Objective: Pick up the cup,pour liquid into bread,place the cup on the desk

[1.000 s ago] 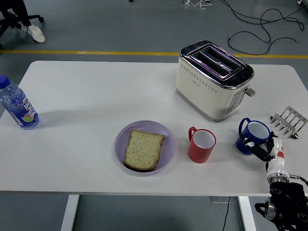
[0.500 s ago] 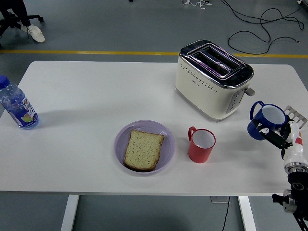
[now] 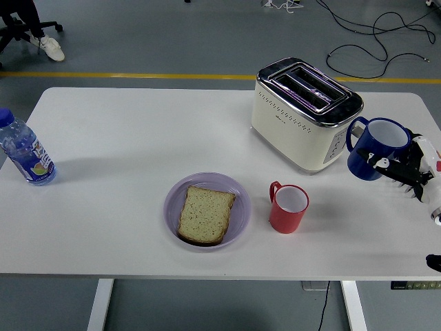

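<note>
My right hand point(image 3: 398, 165) is shut on a blue cup point(image 3: 375, 148) and holds it upright in the air, just right of the toaster. The cup's handle points left toward the toaster. A slice of bread point(image 3: 205, 214) lies on a purple plate point(image 3: 238, 196) at the front middle of the table. A red cup point(image 3: 288, 207) stands upright on the table right of the plate. My left hand is out of view.
A cream toaster point(image 3: 304, 112) stands at the back right, close to the lifted cup. A plastic water bottle point(image 3: 25, 150) stands at the far left. A metal toast rack is mostly hidden behind my right hand.
My right hand has lifted the blue cup off the table and carried it up and to the right, from beside the red cup to beside the toaster.
</note>
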